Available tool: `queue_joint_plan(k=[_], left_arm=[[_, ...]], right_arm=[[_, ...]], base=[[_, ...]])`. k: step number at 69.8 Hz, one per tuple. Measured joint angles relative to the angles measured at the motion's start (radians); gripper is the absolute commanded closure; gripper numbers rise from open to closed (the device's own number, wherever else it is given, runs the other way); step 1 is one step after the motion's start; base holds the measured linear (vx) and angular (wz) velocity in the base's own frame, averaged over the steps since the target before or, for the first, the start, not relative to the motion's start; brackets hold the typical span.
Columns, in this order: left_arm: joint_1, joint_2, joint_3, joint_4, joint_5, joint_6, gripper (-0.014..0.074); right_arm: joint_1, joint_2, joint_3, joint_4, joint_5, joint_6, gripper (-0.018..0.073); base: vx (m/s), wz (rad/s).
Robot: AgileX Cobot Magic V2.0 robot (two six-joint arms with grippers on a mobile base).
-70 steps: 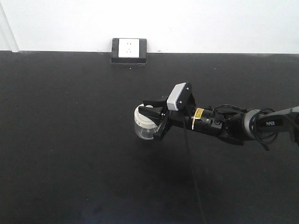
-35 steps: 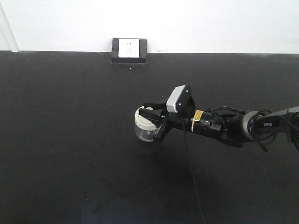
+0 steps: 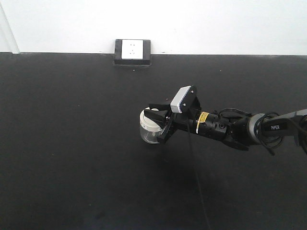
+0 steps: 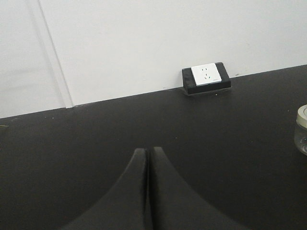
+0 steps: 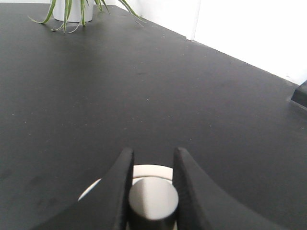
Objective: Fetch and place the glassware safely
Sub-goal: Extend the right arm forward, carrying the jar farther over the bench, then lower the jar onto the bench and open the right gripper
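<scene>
The glassware is a small clear jar [image 3: 147,132] with a cream-white lid, standing near the middle of the black table [image 3: 72,143]. My right gripper [image 3: 154,123] reaches in from the right, one finger on each side of the lid. In the right wrist view the right gripper [image 5: 153,153] is shut on the lid's round knob [image 5: 153,199], both pads touching it, with the lid rim [image 5: 149,170] showing beyond. My left gripper [image 4: 147,151] is shut with nothing in it, low over the table. The jar's edge [image 4: 302,129] shows at the far right of that view.
A white socket in a black box [image 3: 133,51] sits at the table's back edge against the white wall, also seen as the socket box [image 4: 206,76]. A potted plant [image 5: 76,9] stands at a far corner. A thin black cable [image 3: 199,191] hangs from the right arm.
The right wrist has shifted very slightly up and down. The jar stays at about the same spot with the fingers still around its lid.
</scene>
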Motion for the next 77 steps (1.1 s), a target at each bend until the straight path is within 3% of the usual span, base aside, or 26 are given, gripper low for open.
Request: queue_joint_plan(k=[20, 29, 43, 59, 77], left_arm=[[0.000, 0.000, 0.000, 0.000, 0.000, 0.000, 0.0603], [0.000, 0.000, 0.000, 0.000, 0.000, 0.000, 0.0603], [0.000, 0.000, 0.000, 0.000, 0.000, 0.000, 0.0603], [0.000, 0.000, 0.000, 0.000, 0.000, 0.000, 0.0603], [0.000, 0.000, 0.000, 0.000, 0.000, 0.000, 0.0603]], right_arm=[[0.000, 0.000, 0.000, 0.006, 0.003, 0.000, -0.0061], [0.000, 0.000, 0.000, 0.004, -0.016, 0.000, -0.0153], [0.000, -0.026, 0.000, 0.002, -0.034, 0.005, -0.0144], [0.000, -0.120, 0.000, -0.009, -0.011, 0.060, -0.0062], [0.000, -0.294, 0.001, -0.078, 0.128, 0.247, 0.0067]], base=[[0.00, 0.00], [0.00, 0.00], [0.00, 0.00], [0.00, 0.00], [0.00, 0.00]])
